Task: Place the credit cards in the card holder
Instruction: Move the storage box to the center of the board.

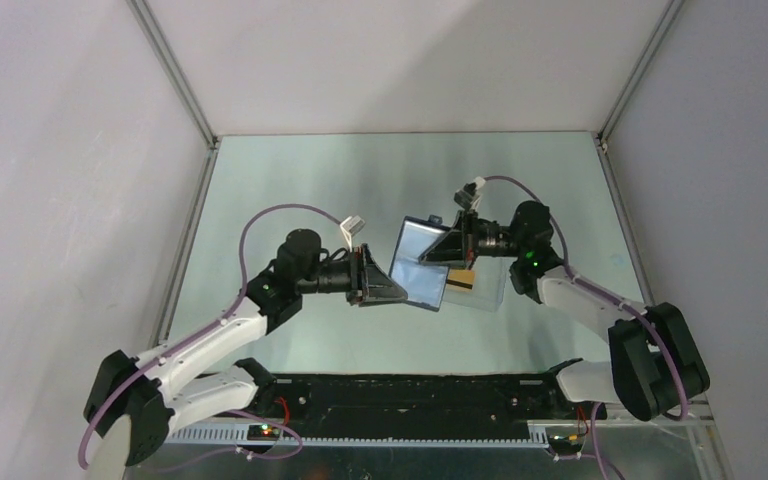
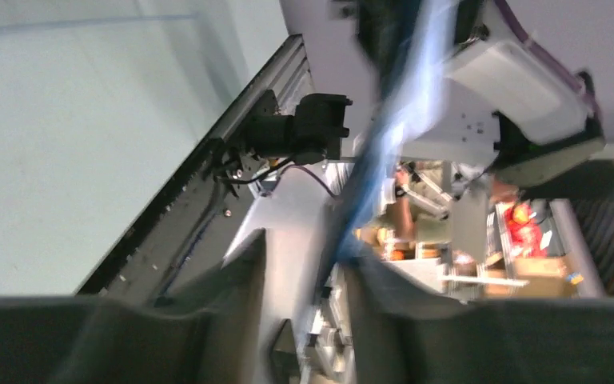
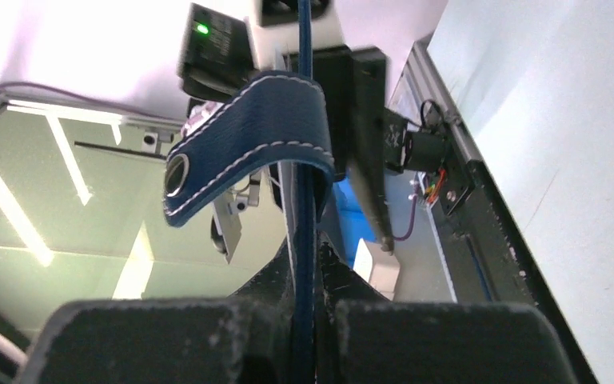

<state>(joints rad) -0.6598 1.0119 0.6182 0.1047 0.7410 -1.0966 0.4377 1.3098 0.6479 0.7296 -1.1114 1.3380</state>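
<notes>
The card holder (image 1: 420, 264) hangs open above the table, its light blue inside facing up. My right gripper (image 1: 442, 252) is shut on its right edge. In the right wrist view the navy edge (image 3: 304, 200) runs between my shut fingers (image 3: 308, 268), and the snap tab (image 3: 248, 148) curls to the left. My left gripper (image 1: 392, 288) is at the holder's left edge, jaws apart. In the left wrist view the blurred blue holder (image 2: 396, 120) meets the tip of the right finger (image 2: 368, 280). One gold-tan credit card (image 1: 463, 281) lies below the holder.
A clear plastic tray (image 1: 488, 290) lies on the table under my right gripper, with the card in it. A black rail (image 1: 410, 395) runs along the near edge between the arm bases. White walls enclose the table on three sides.
</notes>
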